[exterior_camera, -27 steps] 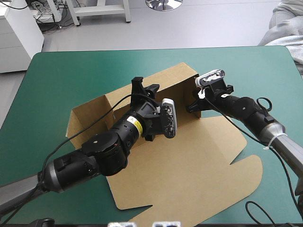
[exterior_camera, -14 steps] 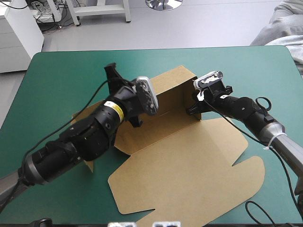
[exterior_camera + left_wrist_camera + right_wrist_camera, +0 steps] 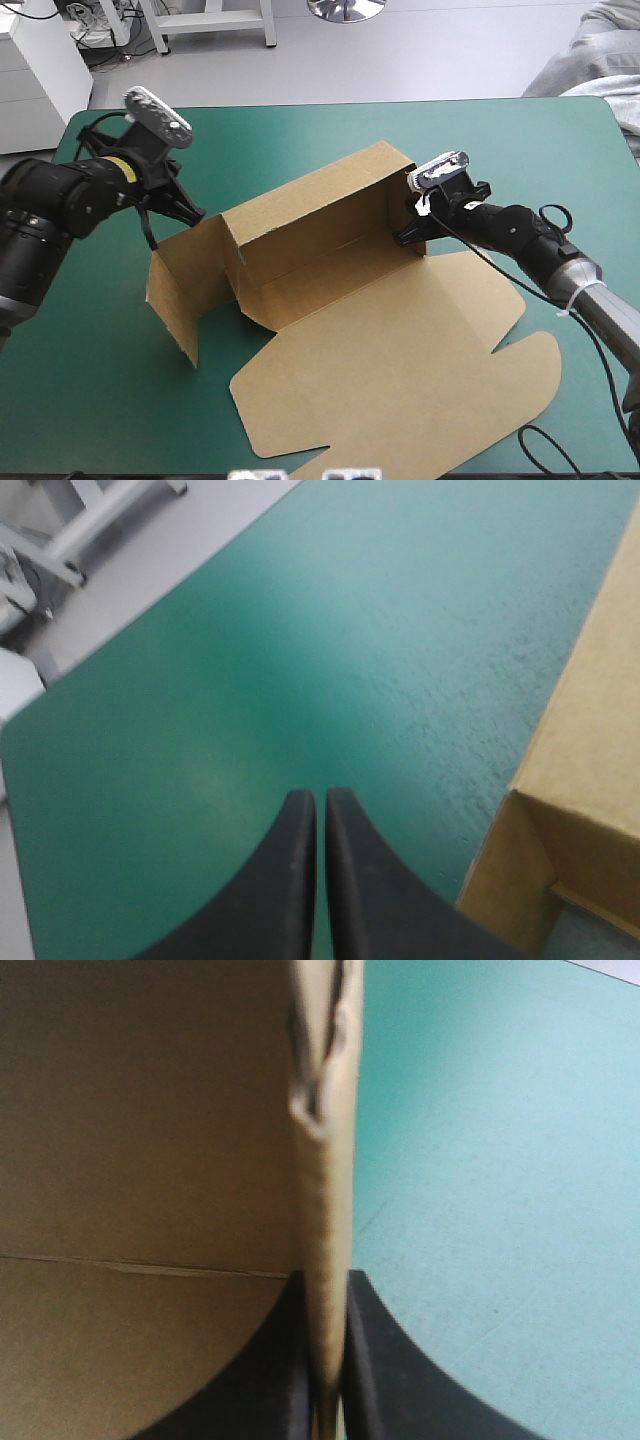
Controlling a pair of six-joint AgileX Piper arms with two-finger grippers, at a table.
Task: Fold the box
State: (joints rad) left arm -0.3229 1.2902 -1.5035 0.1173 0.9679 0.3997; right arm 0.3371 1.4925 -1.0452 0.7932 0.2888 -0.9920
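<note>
Box [image 3: 400,340], walls half-raised: right gripper [image 3: 412,228], centre-right, pinches end wall; left gripper [image 3: 193,212], upper left, fingers together, empty. Left wall probably next.

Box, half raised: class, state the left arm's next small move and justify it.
Probably bring the left gripper to the box's loose left wall and swing it inward: that gripper is shut on nothing over the teal-green cover, while the right gripper grips the opposite end.
</note>
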